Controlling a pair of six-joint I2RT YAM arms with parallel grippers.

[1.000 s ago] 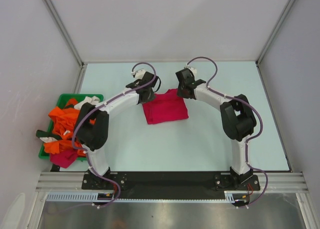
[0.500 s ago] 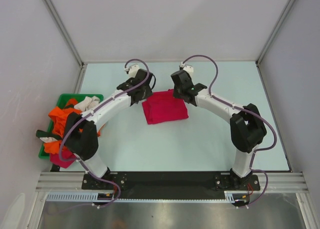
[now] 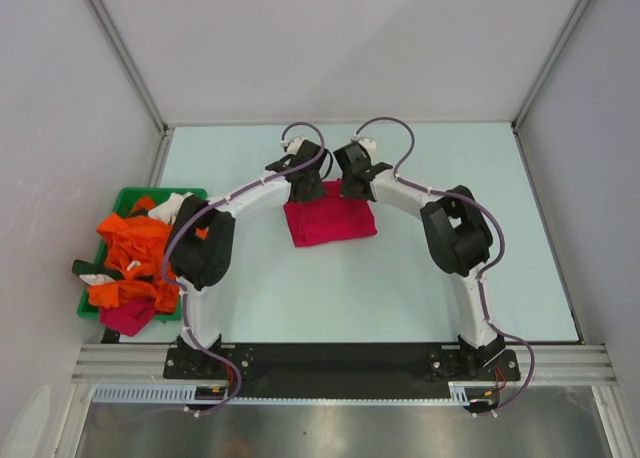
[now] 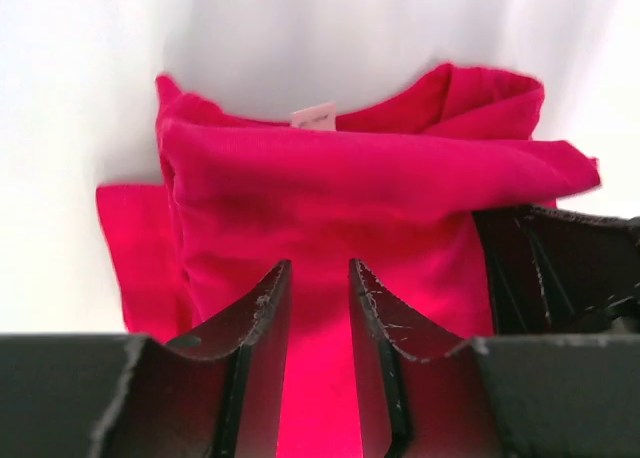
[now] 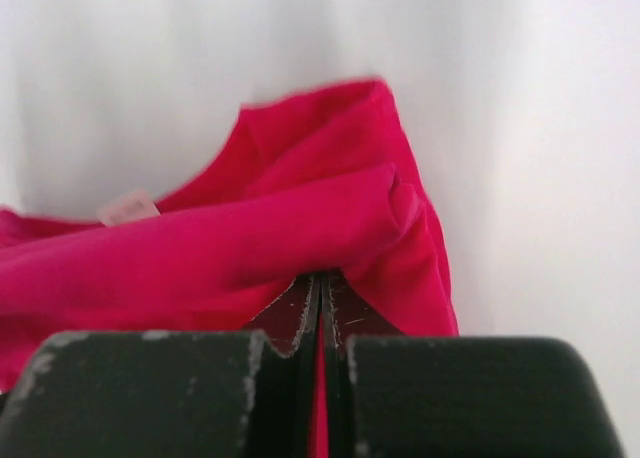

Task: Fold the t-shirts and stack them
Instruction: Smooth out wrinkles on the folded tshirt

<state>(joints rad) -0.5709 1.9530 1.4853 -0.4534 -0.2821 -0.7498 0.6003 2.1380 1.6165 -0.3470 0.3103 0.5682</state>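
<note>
T-shirt (image 3: 330, 223) lying folded on table (image 3: 420, 278): soft, limp, light; far corners offering best hold; right pincer (image 5: 320, 283) pinching far fold; left pincer (image 4: 318, 278) hovering slightly parted, seemingly empty.

The left arm (image 3: 250, 190) and right arm (image 3: 412, 192) arch forward and inward, their wrists close together. The left gripper (image 4: 318, 278) holds its jaws a narrow slit apart. The right gripper (image 5: 320, 283) has its jaws pressed together.

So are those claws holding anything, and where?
The right gripper pinches the magenta t-shirt by its folded far edge; the left gripper is open over it.
</note>
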